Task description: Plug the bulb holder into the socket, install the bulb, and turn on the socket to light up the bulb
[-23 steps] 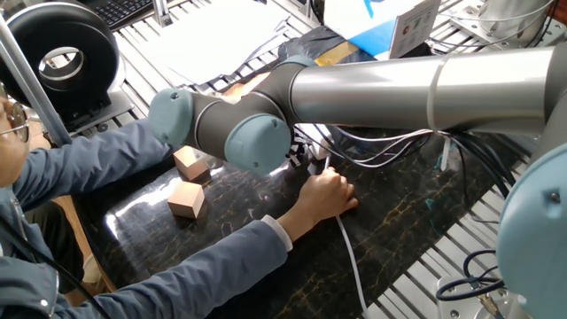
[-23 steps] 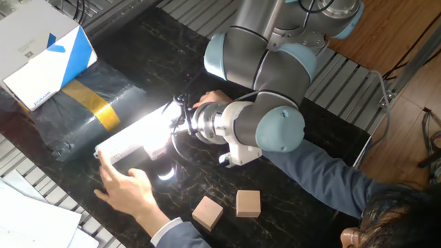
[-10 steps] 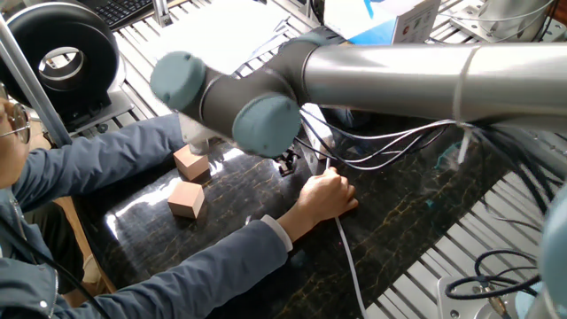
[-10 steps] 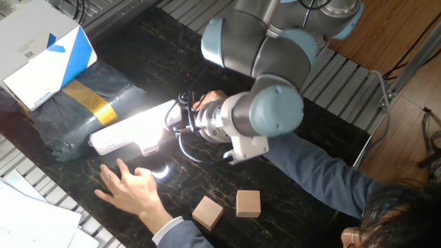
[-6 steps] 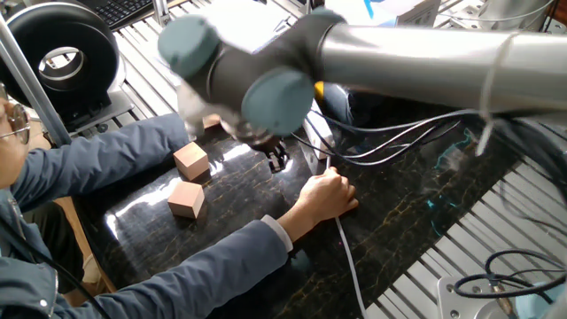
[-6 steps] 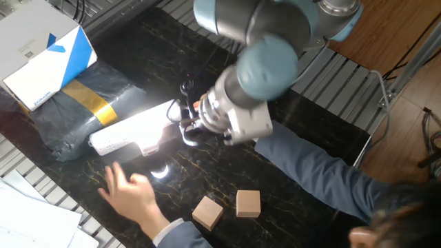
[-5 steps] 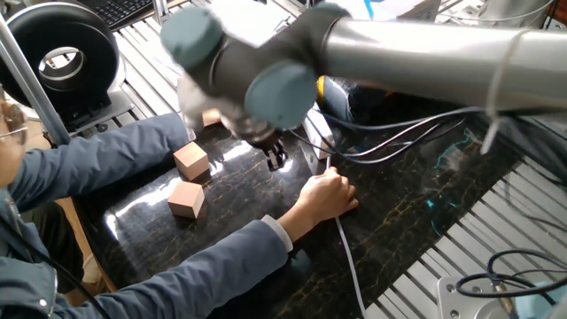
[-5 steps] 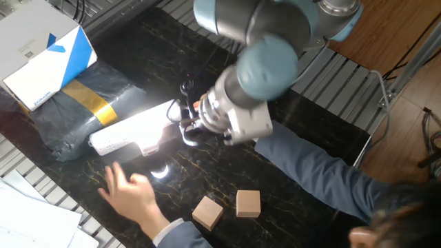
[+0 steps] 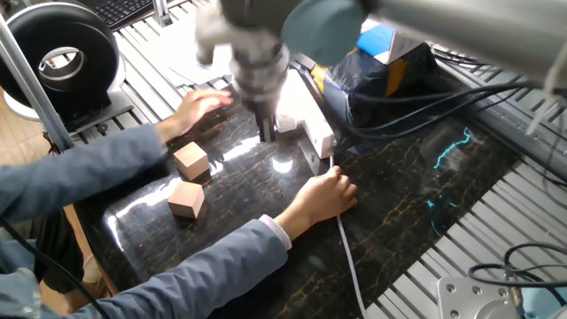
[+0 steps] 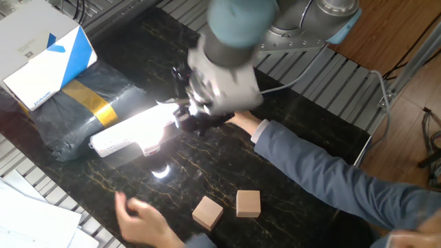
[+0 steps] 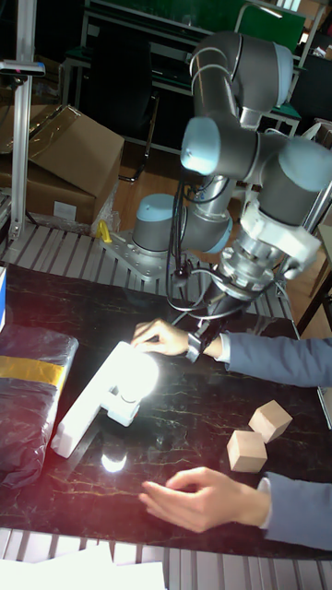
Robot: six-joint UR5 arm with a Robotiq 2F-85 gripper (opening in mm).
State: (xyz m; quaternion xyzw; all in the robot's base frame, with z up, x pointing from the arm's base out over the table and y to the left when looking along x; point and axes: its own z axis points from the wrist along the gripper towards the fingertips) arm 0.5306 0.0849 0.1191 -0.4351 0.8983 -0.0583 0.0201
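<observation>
The gripper (image 9: pixel 266 131) hangs above the socket (image 10: pixel 127 134), fingers pointing down; motion blur and glare hide the jaws, so I cannot tell whether it is open or closed, but it carries nothing. Just beneath it the socket lies on the dark marble table (image 9: pixel 399 213), a long white strip with its white cable (image 9: pixel 350 261) running off toward the near edge in one fixed view. A bright glow sits on the socket (the bulb (image 11: pixel 136 371) lit, its outline and the bulb holder lost in the glare). One person's hand (image 9: pixel 323 197) rests on the table beside the socket's cable end, the other hand (image 11: pixel 203 498) is held on its side, apart from it. 2 wooden blocks (image 10: pixel 224 207) sit close together, well apart from the socket. A dark wrapped box (image 10: pixel 72 110) with yellow tape lies behind the socket.
</observation>
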